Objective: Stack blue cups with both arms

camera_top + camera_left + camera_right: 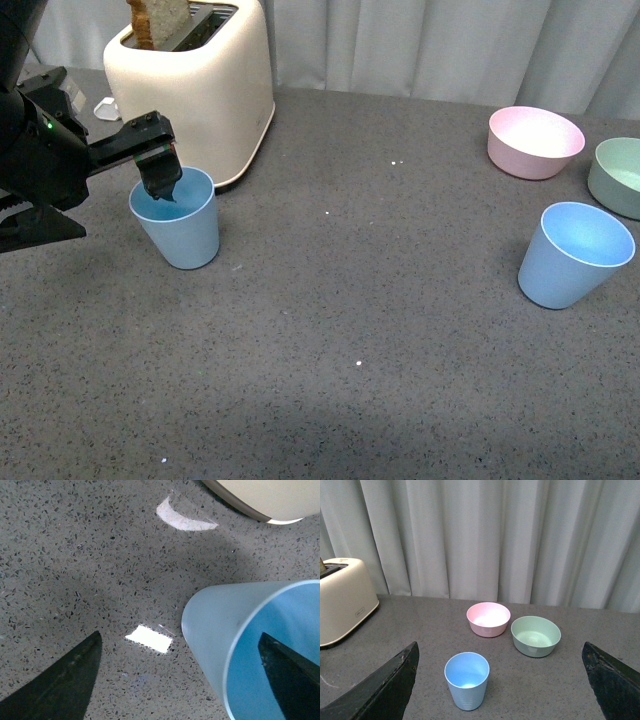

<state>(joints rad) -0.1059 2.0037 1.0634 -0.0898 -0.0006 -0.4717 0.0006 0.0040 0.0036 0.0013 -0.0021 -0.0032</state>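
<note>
- I am looking over a dark grey speckled worktop (400,330), with pale curtains (485,535) hanging behind it.
- The left gripper (160,188) is hanging at the rim of a light blue cup (180,232).
- This cup is standing upright just in front of a cream toaster (200,100).
- A slice of bread (155,20) is sticking up out of a toaster slot.
- In the left wrist view, the left fingers (60,680) are standing apart and straddling the cup's wall. One is sitting outside over the worktop and the other is dipping inside the cup's mouth. Neither is touching the wall.
- The second blue cup (575,255) is standing upright well apart from the first, over on my right side.
- It is sitting near a pink bowl (535,142) and a pale green bowl (620,178), touching neither. The two bowls are sitting just beside each other.
- The right gripper is not showing in the front view.
- In the right wrist view, the right fingers (380,690) are spread wide. The second blue cup is showing between them, beyond their tips, and nothing is gripping it.
</note>
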